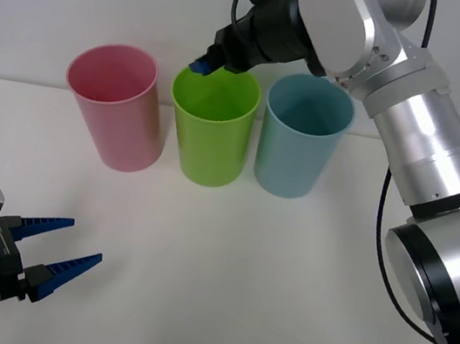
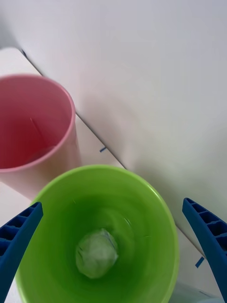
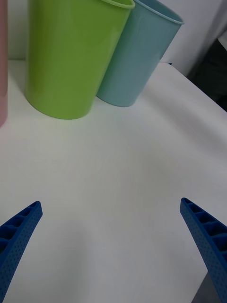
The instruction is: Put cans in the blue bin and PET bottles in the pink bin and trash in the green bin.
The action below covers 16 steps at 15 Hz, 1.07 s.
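The trash (image 2: 97, 253) — a small crumpled ball of white paper — lies at the bottom of the green bin (image 1: 211, 129), a tall, round, lime-green plastic cup that stands upright on the white table (image 1: 240, 271) in the middle of a row, with the pale pink plastic pink bin (image 1: 117, 109) just beside it on one flank and the light teal-blue plastic blue bin (image 1: 301, 140) just beside it on the other. The right gripper (image 2: 113, 246) hangs directly above the green bin's mouth, its blue ribbed fingers (image 2: 208, 236) spread wide apart and holding nothing. The left gripper (image 1: 58, 249) sits low over the table, well apart from the green bin on the pink bin's side and nearer the robot — fingers likewise spread and empty.
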Each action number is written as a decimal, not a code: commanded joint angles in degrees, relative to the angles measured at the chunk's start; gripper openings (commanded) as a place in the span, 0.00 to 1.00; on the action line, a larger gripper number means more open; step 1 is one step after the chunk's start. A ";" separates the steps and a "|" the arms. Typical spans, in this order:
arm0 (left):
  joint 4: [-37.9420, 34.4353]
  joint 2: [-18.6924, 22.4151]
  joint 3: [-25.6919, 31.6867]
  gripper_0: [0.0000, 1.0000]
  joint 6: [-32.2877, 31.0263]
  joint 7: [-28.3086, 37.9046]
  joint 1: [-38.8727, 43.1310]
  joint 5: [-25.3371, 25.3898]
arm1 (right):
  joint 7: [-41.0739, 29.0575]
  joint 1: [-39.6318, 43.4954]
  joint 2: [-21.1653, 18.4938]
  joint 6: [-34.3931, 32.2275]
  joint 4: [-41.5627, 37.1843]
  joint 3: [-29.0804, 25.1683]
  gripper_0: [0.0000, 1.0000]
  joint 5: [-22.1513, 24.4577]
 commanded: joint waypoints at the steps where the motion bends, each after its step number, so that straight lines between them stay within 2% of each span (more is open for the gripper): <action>1: 0.00 0.00 0.00 1.00 0.00 0.00 0.00 0.00 | 0.41 4.88 -4.54 -4.39 -12.14 -5.37 1.00 -6.78; 4: 0.00 0.00 0.00 1.00 0.00 0.00 0.00 0.00 | 2.00 16.92 -11.04 -4.74 -27.70 -8.09 1.00 -16.80; 6: 0.00 0.00 0.00 1.00 0.00 0.00 0.00 0.00 | 3.58 24.30 -15.44 -4.74 -34.99 -10.46 1.00 -24.44; 7: 0.00 0.00 0.00 1.00 0.00 0.00 0.00 0.00 | 6.57 28.08 -17.11 -4.74 -38.16 -12.66 1.00 -28.05; 10: 0.00 0.00 0.00 1.00 0.00 0.00 0.00 0.00 | 17.20 40.65 -17.90 -5.18 -43.26 -19.34 1.00 -37.63; 16: 0.00 0.00 0.00 1.00 0.00 0.00 0.00 0.00 | 36.62 62.53 -17.55 -5.27 -49.14 -25.93 1.00 -47.03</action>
